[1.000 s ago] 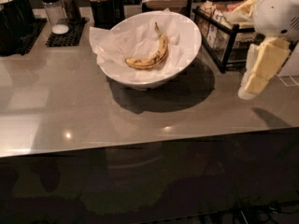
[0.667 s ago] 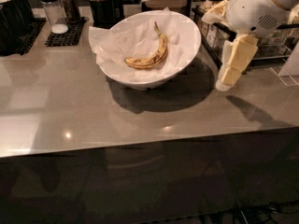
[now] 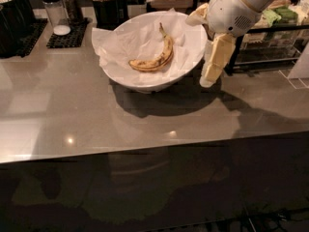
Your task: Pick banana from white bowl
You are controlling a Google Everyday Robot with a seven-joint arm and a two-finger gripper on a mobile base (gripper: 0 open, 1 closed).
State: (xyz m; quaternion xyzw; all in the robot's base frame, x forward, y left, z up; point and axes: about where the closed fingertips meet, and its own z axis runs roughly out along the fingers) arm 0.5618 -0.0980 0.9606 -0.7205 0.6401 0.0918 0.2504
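Smooth grey glossy counter (image 3: 72, 110) runs across the middle of the frame. At upper centre is a round white bowl (image 3: 145, 82) lined with crinkled paper (image 3: 111, 45). A curved, brown-speckled banana (image 3: 154, 59) lies inside it. The gripper (image 3: 198, 52) hangs at the bowl's right rim, its pale yellow fingers (image 3: 215, 59) spread apart and holding nothing. Behind it, at upper right, is a black wire basket (image 3: 270, 50). Shakers (image 3: 55, 13) stand on a black mat (image 3: 67, 36) at upper left.

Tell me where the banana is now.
Camera view, upper centre: the banana lies inside the white bowl; the gripper hangs just beside the bowl's right rim.
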